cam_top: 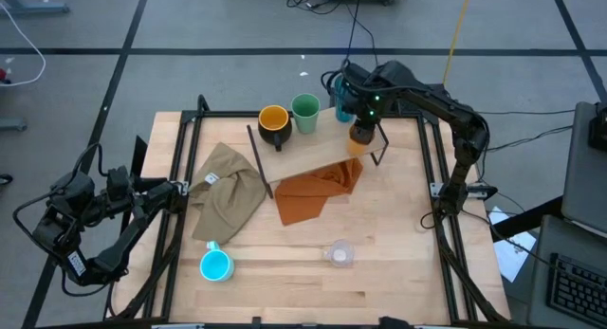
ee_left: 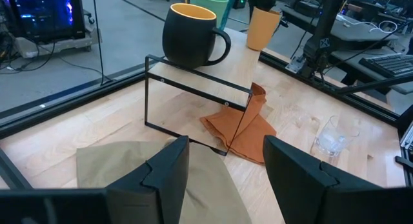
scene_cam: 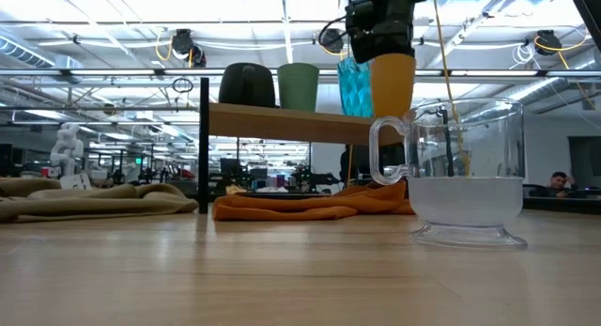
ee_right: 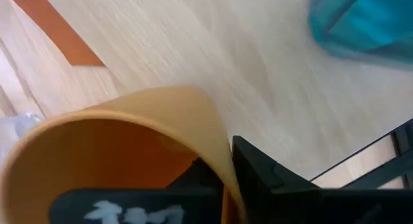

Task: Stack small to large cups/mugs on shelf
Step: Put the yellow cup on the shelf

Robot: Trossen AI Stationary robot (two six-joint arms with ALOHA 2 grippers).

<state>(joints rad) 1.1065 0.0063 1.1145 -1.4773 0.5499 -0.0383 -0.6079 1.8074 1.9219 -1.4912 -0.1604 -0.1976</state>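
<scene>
The right gripper [cam_top: 360,132] has its fingers [ee_right: 271,179] closed on the rim of the orange cup [cam_top: 361,136], one finger inside the cup and one outside against its wall. In the low view the cup [scene_cam: 392,82] hangs upright from the gripper [scene_cam: 380,39], its base at or just above the shelf [scene_cam: 282,124]; whether it touches the board I cannot tell. Just beside the held cup, on the side away from the tabletop's front, stands the teal ribbed tumbler [cam_top: 342,105] on the shelf. Farther along the shelf from the fingers come the green cup [cam_top: 305,113] and then the black mug [cam_top: 273,126] with its yellow-orange inside, these two close together. Under the shelf, below the held cup, an orange cloth [cam_top: 318,191] lies on the tabletop [cam_top: 398,263].

The left gripper [cam_top: 180,189] waits at the tabletop's left edge, its fingers [ee_left: 168,169] standing partly apart with nothing between them. Directly ahead of them lies a khaki cloth [cam_top: 228,191], and beyond that the shelf with the black mug nearest. Near the tabletop's front edge, well apart from both grippers, the bright blue mug [cam_top: 215,264] stands with its handle up toward the khaki cloth, and the tiny clear glass [cam_top: 340,254] sits off to its right
</scene>
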